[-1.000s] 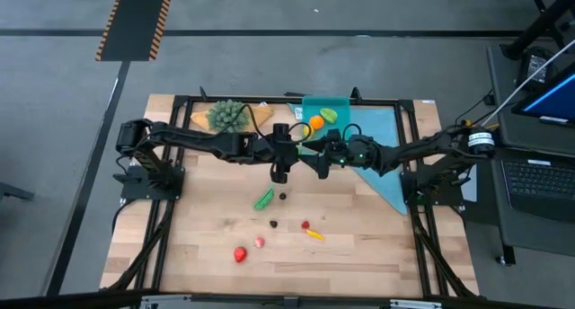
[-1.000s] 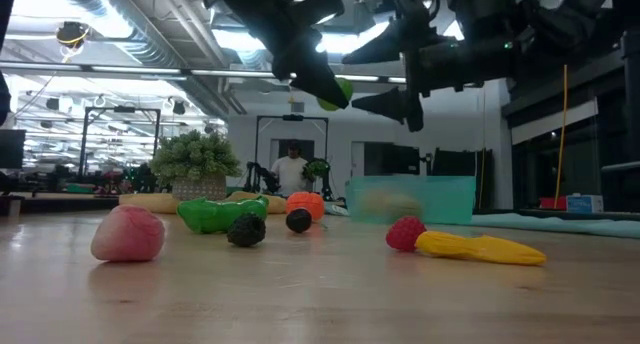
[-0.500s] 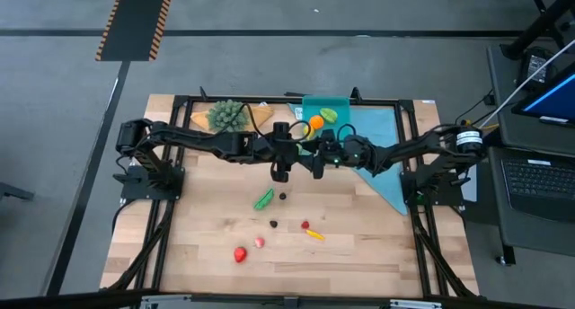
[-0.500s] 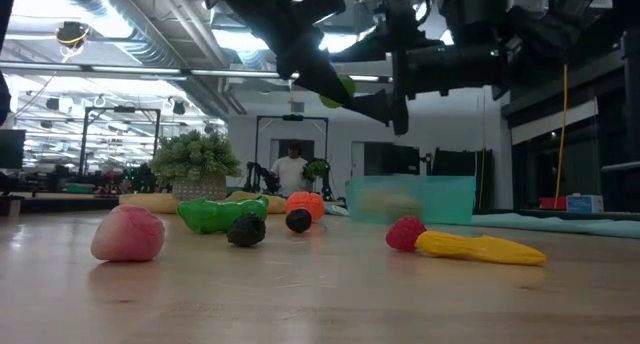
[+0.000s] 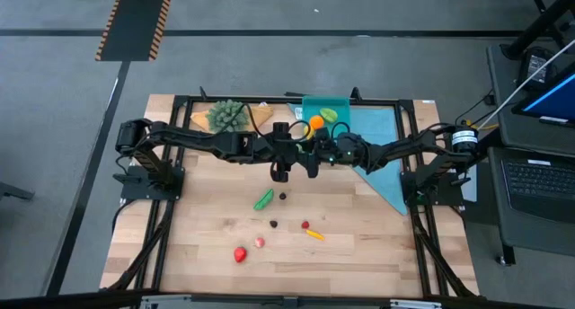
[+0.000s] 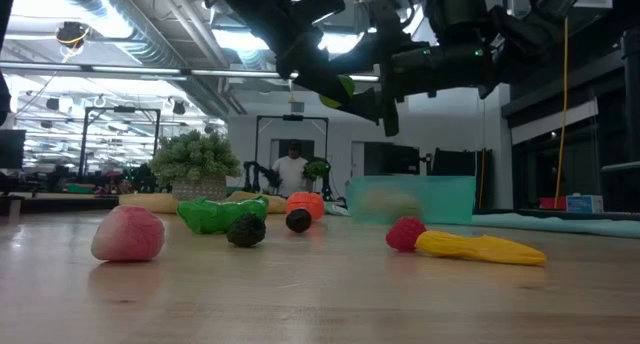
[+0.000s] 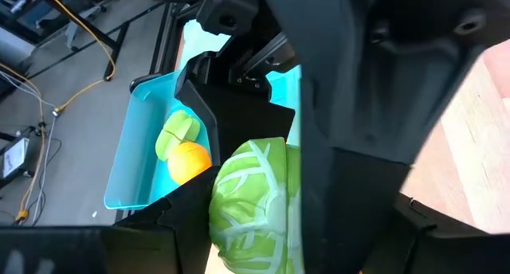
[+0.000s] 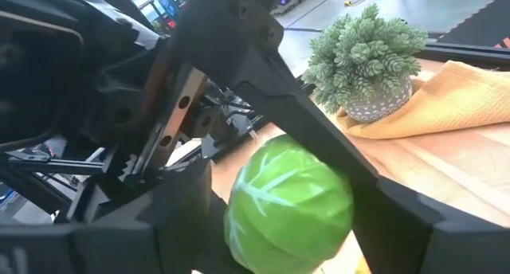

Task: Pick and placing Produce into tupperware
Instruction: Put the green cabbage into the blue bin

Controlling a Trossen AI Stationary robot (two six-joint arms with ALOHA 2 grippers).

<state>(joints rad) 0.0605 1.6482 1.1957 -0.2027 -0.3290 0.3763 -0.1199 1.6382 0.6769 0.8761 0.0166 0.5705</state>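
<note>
The Produce in hand, a green cabbage [image 7: 253, 198], is hanging mid-table between both grippers; the left gripper [image 7: 263, 226] is pinching it while the right gripper [image 8: 319, 218] is closing its fingers round it; the left should be letting go only once that grip seats, the tupperware [image 5: 316, 110] waiting at the far edge.

10 produce pieces [image 5: 263, 199], 1 tupperware [image 5: 327, 101], 1 plant [image 5: 227, 115], 2 cloths [image 5: 382, 138].

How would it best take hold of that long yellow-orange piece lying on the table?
Likely across the middle of the yellow-orange piece, from straight above, fingers astride its narrow width: it lies flat and long, and the red berry crowds one end.
</note>
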